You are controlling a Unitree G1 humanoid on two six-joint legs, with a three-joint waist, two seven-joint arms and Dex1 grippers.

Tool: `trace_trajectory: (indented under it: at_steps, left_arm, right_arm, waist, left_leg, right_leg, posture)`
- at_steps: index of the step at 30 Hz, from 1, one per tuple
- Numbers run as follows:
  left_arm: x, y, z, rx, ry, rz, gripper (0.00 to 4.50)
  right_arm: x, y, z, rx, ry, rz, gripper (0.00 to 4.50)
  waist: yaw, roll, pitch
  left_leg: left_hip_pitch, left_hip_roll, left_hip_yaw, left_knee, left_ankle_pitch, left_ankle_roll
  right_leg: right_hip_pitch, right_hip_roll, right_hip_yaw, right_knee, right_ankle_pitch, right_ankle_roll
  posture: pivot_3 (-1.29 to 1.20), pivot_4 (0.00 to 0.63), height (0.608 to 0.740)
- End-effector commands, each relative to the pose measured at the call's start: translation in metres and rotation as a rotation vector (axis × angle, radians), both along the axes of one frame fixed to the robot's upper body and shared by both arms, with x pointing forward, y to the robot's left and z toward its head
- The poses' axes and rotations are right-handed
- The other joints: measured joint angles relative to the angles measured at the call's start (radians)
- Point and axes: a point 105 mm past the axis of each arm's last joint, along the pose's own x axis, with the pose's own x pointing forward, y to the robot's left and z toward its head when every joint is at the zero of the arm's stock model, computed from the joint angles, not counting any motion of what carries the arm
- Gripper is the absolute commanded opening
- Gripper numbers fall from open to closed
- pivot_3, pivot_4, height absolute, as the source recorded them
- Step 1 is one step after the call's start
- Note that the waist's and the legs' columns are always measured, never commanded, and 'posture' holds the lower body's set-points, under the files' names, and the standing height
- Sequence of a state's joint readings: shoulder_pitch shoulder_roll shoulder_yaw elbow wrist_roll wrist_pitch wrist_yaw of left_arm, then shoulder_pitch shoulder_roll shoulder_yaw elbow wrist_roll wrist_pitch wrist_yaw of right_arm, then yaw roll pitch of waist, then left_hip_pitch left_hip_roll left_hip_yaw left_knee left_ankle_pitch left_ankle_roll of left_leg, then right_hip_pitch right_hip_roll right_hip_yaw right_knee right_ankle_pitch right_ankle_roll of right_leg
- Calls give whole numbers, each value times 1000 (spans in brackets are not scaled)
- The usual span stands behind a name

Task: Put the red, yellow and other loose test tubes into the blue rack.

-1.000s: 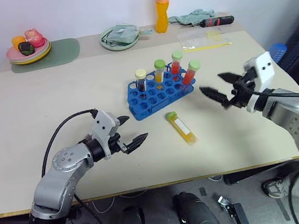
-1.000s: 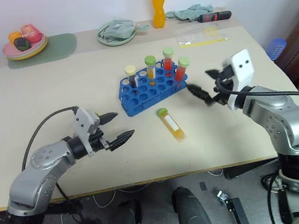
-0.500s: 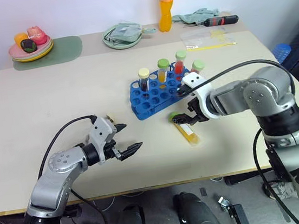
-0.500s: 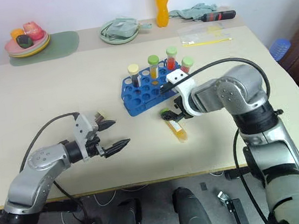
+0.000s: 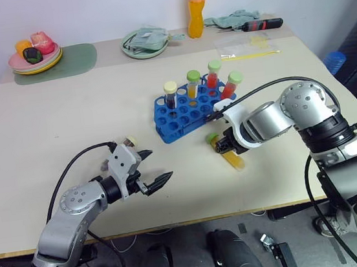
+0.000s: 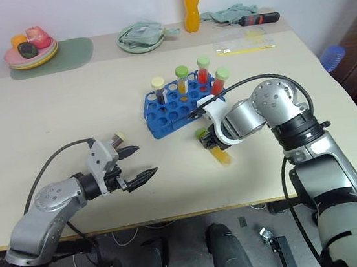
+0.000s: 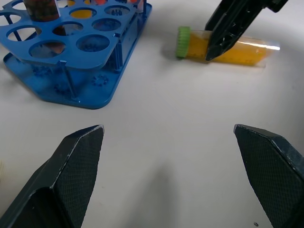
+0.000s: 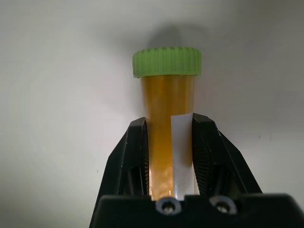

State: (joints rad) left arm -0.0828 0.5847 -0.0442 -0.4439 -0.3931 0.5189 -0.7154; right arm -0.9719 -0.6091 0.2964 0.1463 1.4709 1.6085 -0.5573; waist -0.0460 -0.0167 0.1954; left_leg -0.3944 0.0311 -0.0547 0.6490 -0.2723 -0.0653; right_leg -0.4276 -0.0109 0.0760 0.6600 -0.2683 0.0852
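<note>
Grab step right now: the right gripper (image 8: 170,156) is clamped on the yellow tube (image 8: 167,99) lying on the table (image 5: 66,121) just beside the blue rack (image 5: 186,114). Left gripper (image 5: 149,169) hangs wide open, holding nothing. Next it probably needs lifting, standing upright and lining up over a free hole.

R fingers (image 8: 206,142) clamped, L fingers (image 7: 78,152) apart

Rack (image 5: 187,111): mid tabletop (image 5: 67,127), four capped tubes (image 5: 212,76) standing in it.
Loose tube (image 5: 228,153): flat on tabletop, just in front of rack's right end, cap toward rack.
Right pincer (image 8: 170,142): clamped on loose tube's body, behind cap.
Left pincer (image 5: 151,168): near front edge, left of loose tube, well apart from rack, fingers spread.
Plates (image 5: 34,60): far left corner.
Bottle (image 5: 195,7): far edge, behind rack.
</note>
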Motion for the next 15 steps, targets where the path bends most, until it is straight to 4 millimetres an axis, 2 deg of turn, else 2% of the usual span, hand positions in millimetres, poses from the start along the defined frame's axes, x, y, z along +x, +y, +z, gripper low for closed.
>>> trace_trajectory:
  at_steps: [1,3,5,8,10,11,13,15]
  left_arm:
    - [0,0,11,-6,-46,-1,4500]
    - [2,2,11,-6,-52,13,4500]
    - [2,4,12,-8,-55,21,4500]
    - [3,4,12,-9,-58,25,4500]
    - [4,4,12,-11,-58,26,4500]
    - [6,1,13,-13,-62,19,4500]
    - [8,-3,16,-15,-74,5,4500]
    - [11,-4,21,-21,-84,0,4500]
  right_arm:
    - [-2,12,53,78,-225,89,754]
    - [-9,20,75,182,-368,140,754]
    - [-6,25,101,395,-560,103,754]
    - [6,18,127,560,-845,9,754]
    - [10,18,133,627,-954,-6,754]
    - [18,18,131,696,-1016,-53,754]
    - [32,18,117,703,-1122,-125,754]
    - [38,26,104,700,-1182,-116,754]
  waist:
    - [1,0,0]
    - [2,0,0]
    - [4,-1,-1]
    - [3,-1,-1]
    - [2,-1,-1]
    - [0,-1,-1]
    - [-2,-2,-1]
    - [0,-1,-1]
  left_leg:
    - [0,0,0,0,0,0]
    - [-1,0,-1,0,0,0]
    - [-2,0,-1,0,0,0]
    - [-2,0,-2,0,0,1]
    - [-2,0,-2,0,0,0]
    - [-2,0,-1,0,0,0]
    - [-1,1,-1,-1,0,0]
    - [0,1,-1,-1,0,0]
  right_leg:
    - [0,0,0,0,0,0]
    - [-1,0,-1,0,0,0]
    - [-1,0,-1,-1,0,0]
    - [0,0,-3,-4,0,0]
    - [0,0,-3,-4,0,1]
    - [0,0,-2,-4,0,1]
    - [0,1,-2,-3,0,0]
    - [0,1,-2,-2,0,0]
  posture:
    - [0,150,740]
    - [0,150,740]
    - [0,150,740]
    - [0,150,740]
    - [0,150,740]
    - [0,150,740]
    - [0,150,740]
    - [0,150,740]
